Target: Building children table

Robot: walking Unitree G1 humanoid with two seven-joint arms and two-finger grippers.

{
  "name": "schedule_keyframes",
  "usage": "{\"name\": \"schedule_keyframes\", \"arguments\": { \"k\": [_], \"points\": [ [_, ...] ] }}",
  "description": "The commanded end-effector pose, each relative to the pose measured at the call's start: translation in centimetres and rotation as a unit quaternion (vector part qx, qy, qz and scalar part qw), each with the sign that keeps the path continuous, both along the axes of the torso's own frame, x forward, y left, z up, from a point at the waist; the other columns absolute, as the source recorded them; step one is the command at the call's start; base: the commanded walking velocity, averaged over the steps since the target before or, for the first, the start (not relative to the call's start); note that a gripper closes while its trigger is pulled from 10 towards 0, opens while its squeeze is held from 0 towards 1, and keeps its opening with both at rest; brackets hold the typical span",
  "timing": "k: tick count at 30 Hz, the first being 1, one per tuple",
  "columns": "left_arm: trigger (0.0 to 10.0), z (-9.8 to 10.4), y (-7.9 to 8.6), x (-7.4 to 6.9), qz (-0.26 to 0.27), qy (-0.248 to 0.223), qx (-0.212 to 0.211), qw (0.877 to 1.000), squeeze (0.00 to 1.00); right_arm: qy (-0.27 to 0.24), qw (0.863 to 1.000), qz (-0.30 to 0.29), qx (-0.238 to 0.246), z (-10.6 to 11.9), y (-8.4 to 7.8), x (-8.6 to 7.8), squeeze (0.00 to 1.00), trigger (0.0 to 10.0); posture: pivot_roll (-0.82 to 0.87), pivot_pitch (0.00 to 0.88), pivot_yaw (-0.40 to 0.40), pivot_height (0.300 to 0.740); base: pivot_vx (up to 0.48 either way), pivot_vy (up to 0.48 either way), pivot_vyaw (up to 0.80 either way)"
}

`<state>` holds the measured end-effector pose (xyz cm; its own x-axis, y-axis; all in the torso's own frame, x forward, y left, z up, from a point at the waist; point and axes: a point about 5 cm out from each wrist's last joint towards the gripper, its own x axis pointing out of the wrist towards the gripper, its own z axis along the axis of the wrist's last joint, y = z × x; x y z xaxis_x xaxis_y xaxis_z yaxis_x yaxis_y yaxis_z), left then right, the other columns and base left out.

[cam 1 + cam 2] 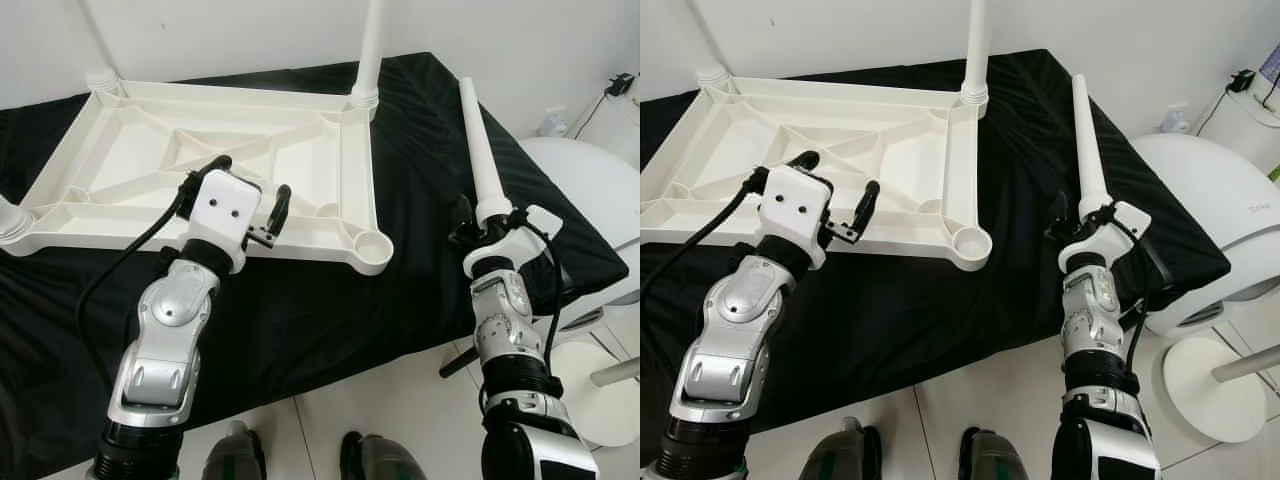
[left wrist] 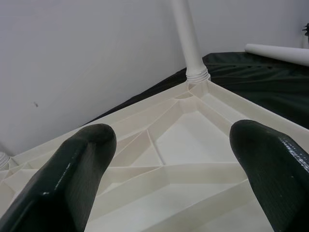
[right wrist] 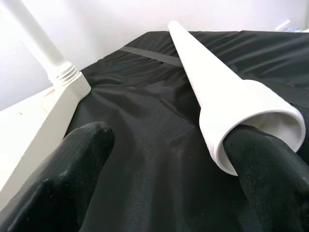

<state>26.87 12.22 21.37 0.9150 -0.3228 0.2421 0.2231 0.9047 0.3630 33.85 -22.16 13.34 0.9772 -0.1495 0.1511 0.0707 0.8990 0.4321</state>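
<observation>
**A:** Status, near to far?

**B:** My left gripper (image 1: 250, 195) hovers over the near edge of the upside-down white plastic ribbed tabletop (image 1: 140, 160), fingers spread, holding nothing. My right gripper (image 1: 487, 222) is at the wide near end of the loose white tapered plastic leg (image 1: 476, 150); fingers spread, one fingertip (image 3: 263, 166) poking into the leg's hollow mouth, the other clear to its left.

**A:** Where's everything sitting?

**B:** Tabletop lies flat on the black cloth (image 1: 410, 120), left of centre. Near-right corner socket (image 1: 374, 243) is open. Loose leg lies on the cloth to its right, narrow tip pointing far. An upright white leg (image 1: 368, 55) stands in the far-right corner.
</observation>
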Motion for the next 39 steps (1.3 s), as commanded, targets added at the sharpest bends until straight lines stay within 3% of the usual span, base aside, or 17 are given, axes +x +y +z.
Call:
{"name": "schedule_keyframes", "arguments": {
  "k": [1,7,10,12,13,15,17,22,23,24,25,28,29,32,33,34,39],
  "points": [
    [10.0,0.0,0.0,-0.2,0.001,0.003,0.005,1.000,0.00,0.001,1.000,-0.003,0.001,-0.2,-0.2,0.0,0.00,10.0,0.09,0.189,0.022,0.740,0.000,0.000,0.00],
    [10.0,0.1,0.2,-0.3,0.002,0.004,0.008,1.000,0.00,-0.004,1.000,0.003,0.008,0.0,0.3,0.5,0.00,10.0,0.10,0.194,0.029,0.740,0.000,0.000,0.00],
    [10.0,0.2,0.4,-0.4,0.003,0.004,0.013,1.000,0.00,-0.005,1.000,0.005,0.013,0.0,0.6,0.8,0.00,7.2,0.11,0.197,0.038,0.740,0.000,0.000,0.00],
    [10.0,0.3,0.4,-0.4,0.003,0.004,0.013,1.000,0.00,-0.005,1.000,0.004,0.014,0.0,0.6,0.8,0.00,7.2,0.11,0.197,0.038,0.740,0.000,0.000,0.00],
    [10.0,0.3,0.5,-0.4,0.003,0.004,0.014,1.000,0.00,-0.006,1.000,0.003,0.015,0.0,0.6,0.8,0.00,4.2,0.12,0.199,0.041,0.740,0.000,0.000,0.00],
    [10.0,0.3,0.5,-0.4,0.004,0.005,0.015,1.000,0.00,-0.006,1.000,0.000,0.019,0.0,0.7,0.9,0.00,1.1,0.12,0.199,0.043,0.740,0.000,0.000,0.00],
    [10.0,0.3,0.6,-0.4,0.004,0.006,0.016,1.000,0.00,-0.007,1.000,0.000,0.020,0.0,0.7,1.0,0.00,0.0,0.12,0.199,0.044,0.740,0.000,0.000,0.00],
    [10.0,0.4,0.6,-0.4,0.005,0.006,0.018,1.000,0.00,-0.010,1.000,0.000,0.024,-0.1,0.9,0.9,0.00,0.0,0.12,0.197,0.047,0.740,0.000,0.000,0.00],
    [10.0,0.4,0.6,-0.4,0.005,0.005,0.018,1.000,0.00,-0.009,1.000,-0.001,0.025,-0.2,1.0,0.9,0.00,1.9,0.12,0.198,0.047,0.740,0.000,0.000,0.00],
    [10.0,0.4,0.7,-0.4,0.005,0.006,0.018,1.000,0.00,-0.010,1.000,-0.001,0.026,-0.3,1.0,0.9,0.00,10.0,0.12,0.197,0.049,0.740,0.000,0.000,0.00],
    [10.0,0.5,0.7,-0.4,0.005,0.006,0.019,1.000,0.00,-0.009,1.000,-0.004,0.026,-0.3,0.9,0.9,0.00,0.0,0.12,0.197,0.049,0.740,0.000,0.000,0.00],
    [10.0,0.5,0.7,-0.4,0.005,0.006,0.020,1.000,0.00,-0.008,1.000,-0.012,0.026,-0.5,0.7,0.8,0.00,0.0,0.12,0.197,0.050,0.740,0.000,0.000,0.00],
    [10.0,0.5,0.7,-0.4,0.005,0.006,0.020,1.000,0.00,-0.006,0.999,-0.015,0.027,-0.5,0.6,0.9,0.00,3.8,0.12,0.197,0.050,0.740,0.000,0.000,0.00],
    [10.0,0.5,0.7,-0.4,0.005,0.006,0.020,1.000,0.00,-0.005,0.999,-0.017,0.028,-0.5,0.5,0.9,0.00,3.8,0.12,0.197,0.050,0.740,0.000,0.000,0.00],
    [10.0,0.5,0.7,-0.4,0.005,0.006,0.020,1.000,0.00,-0.007,0.999,-0.018,0.027,-0.5,0.5,0.9,0.00,0.8,0.12,0.197,0.050,0.740,0.000,0.000,0.00],
    [10.0,0.5,0.7,-0.4,0.004,0.007,0.020,1.000,0.00,-0.007,0.999,-0.023,0.026,-0.5,0.4,0.9,0.00,0.0,0.12,0.196,0.051,0.740,0.000,0.000,0.00],
    [10.0,0.5,0.7,-0.3,0.004,0.006,0.022,1.000,0.00,-0.004,0.999,-0.034,0.024,-0.5,0.2,0.9,0.00,0.0,0.12,0.197,0.051,0.740,0.000,0.000,0.00]
  ]
}}
